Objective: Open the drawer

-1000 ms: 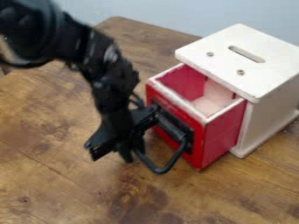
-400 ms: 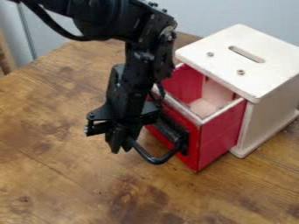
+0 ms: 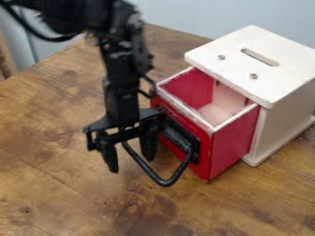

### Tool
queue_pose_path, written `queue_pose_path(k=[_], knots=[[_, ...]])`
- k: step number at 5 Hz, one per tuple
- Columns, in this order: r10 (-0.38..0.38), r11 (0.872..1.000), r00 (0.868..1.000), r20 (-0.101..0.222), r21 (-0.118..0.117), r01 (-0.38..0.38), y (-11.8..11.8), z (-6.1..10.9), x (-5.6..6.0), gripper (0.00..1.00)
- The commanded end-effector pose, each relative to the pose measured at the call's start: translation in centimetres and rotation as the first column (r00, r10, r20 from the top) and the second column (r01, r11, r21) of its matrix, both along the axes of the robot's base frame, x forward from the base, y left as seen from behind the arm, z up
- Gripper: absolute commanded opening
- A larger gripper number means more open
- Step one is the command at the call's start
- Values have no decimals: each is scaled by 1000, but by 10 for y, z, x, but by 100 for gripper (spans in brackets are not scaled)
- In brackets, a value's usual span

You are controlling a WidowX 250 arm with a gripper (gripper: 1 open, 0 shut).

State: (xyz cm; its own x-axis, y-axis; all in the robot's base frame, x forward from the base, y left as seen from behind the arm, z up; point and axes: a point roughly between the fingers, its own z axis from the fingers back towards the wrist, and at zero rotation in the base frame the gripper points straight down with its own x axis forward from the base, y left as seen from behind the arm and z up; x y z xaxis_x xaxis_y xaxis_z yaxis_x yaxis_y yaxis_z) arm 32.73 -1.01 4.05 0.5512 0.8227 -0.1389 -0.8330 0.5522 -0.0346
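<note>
The drawer (image 3: 212, 112) is a small red box with a pale wood inside, and it stands pulled out of the cream-white cube housing (image 3: 274, 81) toward the front left. Its black front plate (image 3: 182, 142) carries a black wire loop handle (image 3: 168, 177) that hangs down onto the table. My gripper (image 3: 129, 157) points down just left of the front plate, over the near end of the loop. Its fingers (image 3: 110, 155) are spread apart and open, gripping nothing.
The brown wooden table (image 3: 55, 198) stretches to the left and front of the drawer. The black arm (image 3: 117, 55) comes in from the upper left. A slot is cut in the housing's top (image 3: 261, 55). The table's far edge runs along the back.
The gripper, shut on the wire handle before, has spread its fingers and let the handle go. The arm has straightened to point more nearly down. The drawer stays pulled out.
</note>
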Motion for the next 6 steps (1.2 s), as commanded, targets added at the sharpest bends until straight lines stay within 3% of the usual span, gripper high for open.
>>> queue_pose_path(k=[1,2,3,4,5,6], knots=[[20,999,973,231,31,-28,-5,-5,4,100],[-48,973,947,317,229,-28,-9,7,8,100],[-116,926,973,199,376,33,-13,17,13,100],[-113,941,993,34,324,96,-14,27,23,100],[-68,989,997,25,137,64,-13,33,30,100],[-18,999,984,177,45,10,-14,37,27,100]])
